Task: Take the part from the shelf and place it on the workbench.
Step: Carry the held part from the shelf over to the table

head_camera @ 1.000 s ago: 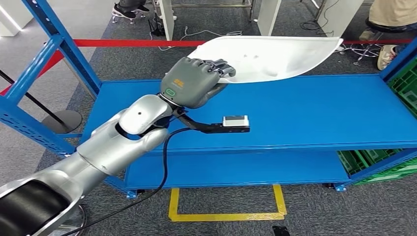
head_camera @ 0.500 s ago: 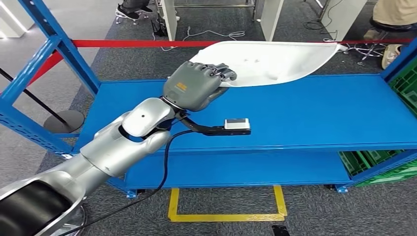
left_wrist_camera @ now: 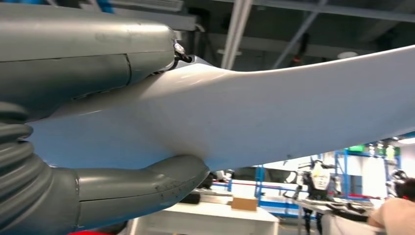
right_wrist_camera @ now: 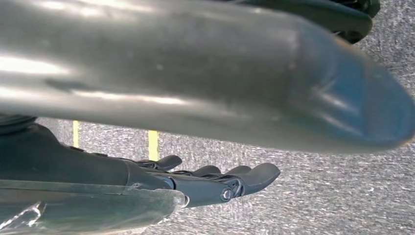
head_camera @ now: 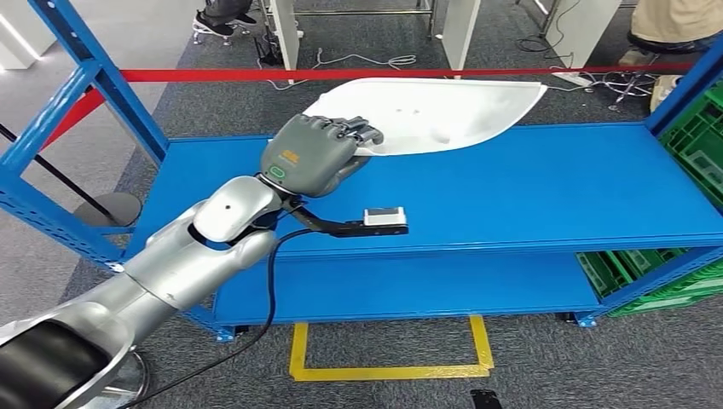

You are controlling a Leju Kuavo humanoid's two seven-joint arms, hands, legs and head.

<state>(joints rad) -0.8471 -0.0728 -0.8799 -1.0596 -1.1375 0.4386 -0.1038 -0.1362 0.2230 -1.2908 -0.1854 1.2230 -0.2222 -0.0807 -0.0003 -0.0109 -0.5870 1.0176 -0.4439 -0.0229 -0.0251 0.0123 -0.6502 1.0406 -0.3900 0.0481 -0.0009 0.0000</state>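
Note:
The part is a large white curved panel (head_camera: pixel 435 112), held above the back of the blue shelf (head_camera: pixel 546 192). My left hand (head_camera: pixel 315 153) grips its near left end, fingers over the top edge. In the left wrist view the white panel (left_wrist_camera: pixel 274 112) runs between the thumb (left_wrist_camera: pixel 142 183) and the fingers (left_wrist_camera: pixel 88 63), which clamp it. My right hand (right_wrist_camera: pixel 215 183) hangs over grey carpet, its fingers loosely extended and holding nothing.
A red barrier tape (head_camera: pixel 213 75) runs behind the shelf. Green crates (head_camera: pixel 695 145) stand at the right end. Blue uprights (head_camera: pixel 94 81) frame the left side. A yellow floor marking (head_camera: pixel 388 371) lies in front. A person's shoes (head_camera: pixel 217 21) show at the back.
The whole view has shifted as the camera moved. My left hand and the panel sit further left in the picture, with the panel's far end pulled in from the right.

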